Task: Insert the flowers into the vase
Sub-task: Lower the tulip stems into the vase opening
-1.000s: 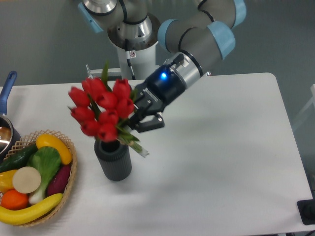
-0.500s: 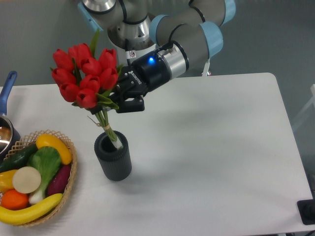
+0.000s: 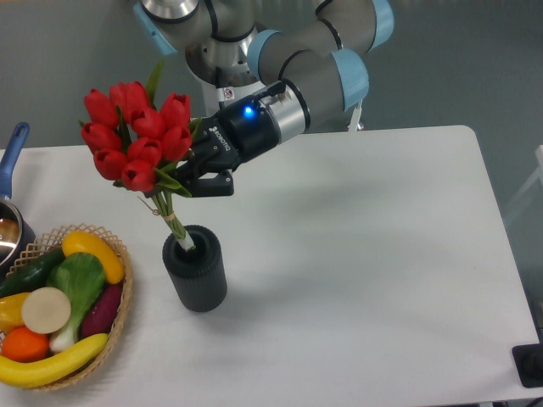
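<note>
Camera: one pincer (image 3: pixel 188 174) grips one flowers (image 3: pixel 136 136) bunch over one vase (image 3: pixel 195 268).

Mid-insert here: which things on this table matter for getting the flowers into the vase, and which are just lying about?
In play:
flowers, stem ends at the vase mouth
vase
pincer, shut on the flowers just below the blooms

Lying about:
wicker basket of fruit and vegetables, left of the vase
pot with a blue handle at the left edge

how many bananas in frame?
1. One yellow banana lies along the front of the wicker basket. More could be hidden under the other produce.
</note>
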